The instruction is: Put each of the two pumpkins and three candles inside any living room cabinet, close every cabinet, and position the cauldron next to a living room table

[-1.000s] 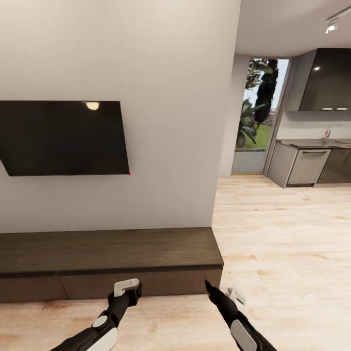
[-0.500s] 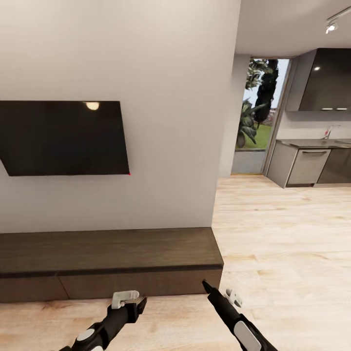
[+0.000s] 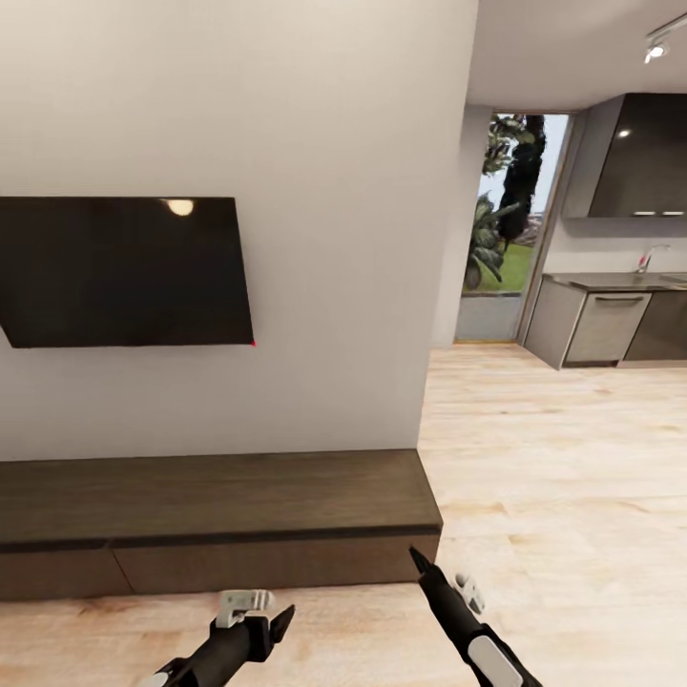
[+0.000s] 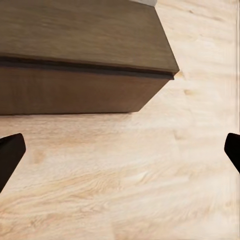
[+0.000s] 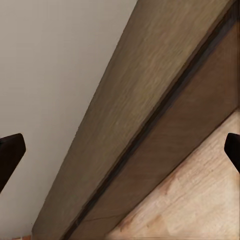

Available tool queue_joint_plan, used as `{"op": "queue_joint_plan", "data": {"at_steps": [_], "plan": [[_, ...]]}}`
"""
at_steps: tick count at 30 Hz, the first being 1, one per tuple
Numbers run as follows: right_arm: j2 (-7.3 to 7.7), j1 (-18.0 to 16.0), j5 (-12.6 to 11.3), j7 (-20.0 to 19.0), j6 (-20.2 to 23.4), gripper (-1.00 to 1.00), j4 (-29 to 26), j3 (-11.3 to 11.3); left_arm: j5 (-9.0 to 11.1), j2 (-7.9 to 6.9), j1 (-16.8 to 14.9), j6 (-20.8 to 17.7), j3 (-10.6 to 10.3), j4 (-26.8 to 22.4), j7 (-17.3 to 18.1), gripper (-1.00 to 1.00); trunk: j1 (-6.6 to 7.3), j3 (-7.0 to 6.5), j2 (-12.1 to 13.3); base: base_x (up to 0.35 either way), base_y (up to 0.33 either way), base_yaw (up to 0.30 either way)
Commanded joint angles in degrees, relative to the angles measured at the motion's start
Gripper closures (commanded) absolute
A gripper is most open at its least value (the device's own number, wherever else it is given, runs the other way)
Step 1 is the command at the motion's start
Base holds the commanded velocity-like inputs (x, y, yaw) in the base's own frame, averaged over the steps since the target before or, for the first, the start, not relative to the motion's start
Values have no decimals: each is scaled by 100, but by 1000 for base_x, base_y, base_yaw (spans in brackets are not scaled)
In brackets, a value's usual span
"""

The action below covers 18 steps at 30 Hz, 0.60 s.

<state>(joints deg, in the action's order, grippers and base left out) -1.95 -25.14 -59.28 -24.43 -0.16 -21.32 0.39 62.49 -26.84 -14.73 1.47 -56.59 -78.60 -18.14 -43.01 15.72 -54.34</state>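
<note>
The cabinet (image 3: 219, 515), long, low and dark brown, stands against the wall under a TV, and its flat drawer fronts sit flush. In front of its right half my left gripper (image 3: 260, 613) hovers open and empty over the floor. My right gripper (image 3: 441, 574) is open and empty just off the cabinet's right end. The left wrist view looks at the cabinet's right corner (image 4: 75, 45) between wide-apart fingertips (image 4: 10, 155). The right wrist view looks at its top and front (image 5: 150, 100). The pumpkins, candles, cauldron and table are out of view.
A black TV (image 3: 124, 272) hangs on the white wall above the cabinet. Light wood floor (image 3: 553, 458) stretches to the right toward a kitchen counter (image 3: 611, 324) and a glass door (image 3: 501, 219).
The whole view has shifted slightly, so the camera moved. My left gripper has drawn back from the cabinet front toward the picture's lower edge. The right gripper has barely moved.
</note>
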Motion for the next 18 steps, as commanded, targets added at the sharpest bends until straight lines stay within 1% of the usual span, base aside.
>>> {"op": "queue_joint_plan", "data": {"at_steps": [1, 3, 4, 5, 7, 8, 11, 12, 15, 16, 18], "plan": [[-3, -6, -47, -6, -2, -100, 52, -5, 25, -8, -9, 11, -19, -11, 110, -100, -1, 7, -5, 47, 18, 0], [-3, -8, -52, 14, 0, -100, 101, -13, 11, -17, -11, -55, -19, 1, 479, -100, -1, 7, -5, 27, 10, 0], [-2, -10, -52, 26, 3, -100, 135, -19, 4, -19, -11, -210, -19, 16, 830, -100, -1, 7, -5, 15, 6, 0], [1, -18, -51, 53, 26, -100, 187, -23, 7, -17, -11, -447, -17, 45, 1203, -100, -1, 7, -5, 10, 4, 0], [6, -27, -48, 94, 136, -100, 245, -25, 8, -10, -12, -711, -11, 107, 1535, -100, -1, 7, -5, 7, 3, 0], [11, -33, -52, 117, 309, -100, 284, -27, 3, -5, -12, -926, -8, 194, 1821, -100, -1, 7, -5, 4, 2, 0], [13, -38, -56, 125, 518, -100, 303, -25, -4, -1, -15, -1128, 0, 335, 2257, -100, -1, 7, -5, 3, 1, 0], [12, -40, -56, 126, 597, -100, 308, -24, 1, 1, -17, -1207, 3, 437, 2545, -100, -1, 7, -5, 1, 1, 0], [14, -43, -55, 135, 677, -100, 312, -29, 7, -1, -19, -1291, 11, 622, 2963, -100, -1, 7, -5, 0, 0, 0], [14, -43, -55, 135, 677, -100, 312, -29, 7, -1, -19, -1291, 11, 622, 2963, -100, -1, 7, -5, 0, 0, 0], [13, -43, -58, 150, 702, -100, 305, -55, 5, 5, -20, -1312, 14, 702, 3110, -100, -1, 7, -5, 0, 0, 0]]}}
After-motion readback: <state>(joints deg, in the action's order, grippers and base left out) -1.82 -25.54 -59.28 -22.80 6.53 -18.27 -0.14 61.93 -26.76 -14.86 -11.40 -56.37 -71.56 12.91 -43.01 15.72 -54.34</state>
